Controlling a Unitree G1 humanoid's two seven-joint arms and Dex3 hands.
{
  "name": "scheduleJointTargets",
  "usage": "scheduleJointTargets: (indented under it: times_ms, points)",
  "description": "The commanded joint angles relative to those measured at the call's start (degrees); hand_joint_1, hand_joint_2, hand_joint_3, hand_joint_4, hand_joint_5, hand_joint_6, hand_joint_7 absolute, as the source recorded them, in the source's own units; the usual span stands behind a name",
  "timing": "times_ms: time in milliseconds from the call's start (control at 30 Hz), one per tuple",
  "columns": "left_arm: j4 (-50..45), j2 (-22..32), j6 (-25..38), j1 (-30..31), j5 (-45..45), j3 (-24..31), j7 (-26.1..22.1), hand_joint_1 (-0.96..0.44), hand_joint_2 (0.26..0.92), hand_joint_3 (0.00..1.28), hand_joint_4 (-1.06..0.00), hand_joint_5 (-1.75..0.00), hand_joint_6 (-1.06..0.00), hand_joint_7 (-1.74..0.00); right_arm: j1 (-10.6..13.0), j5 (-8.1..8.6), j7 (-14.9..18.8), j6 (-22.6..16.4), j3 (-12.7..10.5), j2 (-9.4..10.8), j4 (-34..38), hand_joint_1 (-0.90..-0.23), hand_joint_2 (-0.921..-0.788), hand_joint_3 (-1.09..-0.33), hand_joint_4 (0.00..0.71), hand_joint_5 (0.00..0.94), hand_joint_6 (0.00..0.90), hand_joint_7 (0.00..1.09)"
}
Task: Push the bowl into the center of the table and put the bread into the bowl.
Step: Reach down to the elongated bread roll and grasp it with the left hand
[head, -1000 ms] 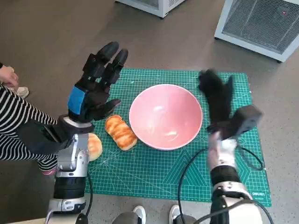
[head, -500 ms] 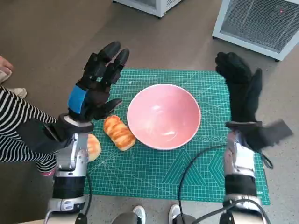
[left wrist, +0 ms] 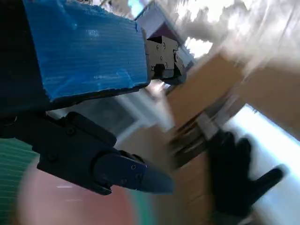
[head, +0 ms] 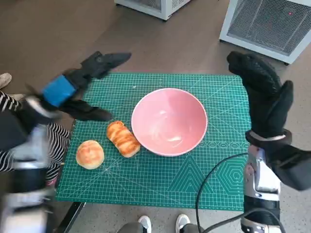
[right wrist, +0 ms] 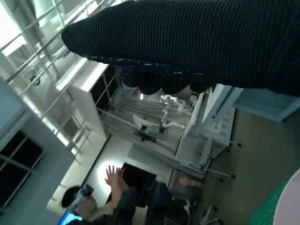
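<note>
- The pink bowl [head: 168, 120] sits upright on the green cutting mat [head: 160, 179] that covers the bench, close to the mat's middle and a little toward its far edge; nothing lies in it.
- Just beside the bowl's rim, on the robot's left, lies the long ridged bread [head: 123, 138], apparently touching or nearly touching the bowl. A round bun [head: 90, 154] lies apart from both, nearer the mat's left edge.
- The left hand [head: 77, 92] hangs above the mat's far-left corner, blurred, its fingers spread and holding nothing.
- The right hand [head: 265, 99] is raised above the mat's right edge, gloved fingers extended and empty, clear of the bowl.
- Judged from this layout, the push looks mostly done and the bread is the step in hand.
- To do it well, the left hand should come down over the long bread from above, fingers straddling its short width, and close gently so the soft crust is not crushed.
- Lift it clear of the rim before carrying it across, or the bowl will be nudged off centre.
- A person's striped sleeve [head: 7, 104] is near the left edge.
</note>
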Motion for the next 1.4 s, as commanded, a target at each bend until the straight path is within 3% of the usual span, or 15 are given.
scheduleJointTargets:
  times_ms: [33,167,333,567,967,1400]
  points:
    - [-2.0,4.9,-0.5,-0.6,5.9,-2.8,-1.6,-0.43,0.77,0.01,-0.1,0.0,-0.07,-0.43,1.9,0.84,1.0,1.3,0.0,-0.9,-0.7,-0.712,-0.921,-0.699,0.153,0.018,0.109,0.48]
    - [-2.4,6.2,-2.4,0.1,8.8,-4.1,-1.3,-0.37,0.753,0.0,-0.1,0.0,-0.15,-0.33,2.1,0.79,0.8,1.4,-0.1,-1.2,-0.7,-0.709,-0.921,-0.697,0.155,0.017,0.103,0.48]
    - [0.5,6.3,-8.5,0.4,8.9,-5.7,-3.6,-0.3,0.741,0.0,-0.22,-0.01,-0.34,-0.2,2.2,0.58,0.3,1.6,-0.3,-1.3,-0.3,-0.709,-0.921,-0.697,0.155,0.015,0.097,0.48]
    - [2.7,7.9,-16.1,0.8,13.7,-8.6,-3.8,-0.31,0.743,0.0,-0.34,-0.01,-0.46,-0.13,2.6,0.36,-0.2,2.2,-0.3,-1.2,-0.5,-0.709,-0.921,-0.696,0.154,0.012,0.096,0.49]
    - [6.3,7.0,-19.6,2.5,22.7,-12.6,1.1,-0.35,0.74,0.0,-0.35,0.0,-0.52,-0.05,3.2,0.56,-0.6,2.9,-0.4,-1.0,-1.1,-0.712,-0.921,-0.695,0.154,0.008,0.094,0.49]
    - [14.1,5.3,-24.0,0.8,28.8,-17.6,5.7,-0.27,0.709,0.0,-0.42,-0.02,-0.59,-0.04,4.0,0.42,-0.8,3.0,-0.8,-1.1,-1.6,-0.713,-0.921,-0.698,0.153,0.006,0.088,0.49]
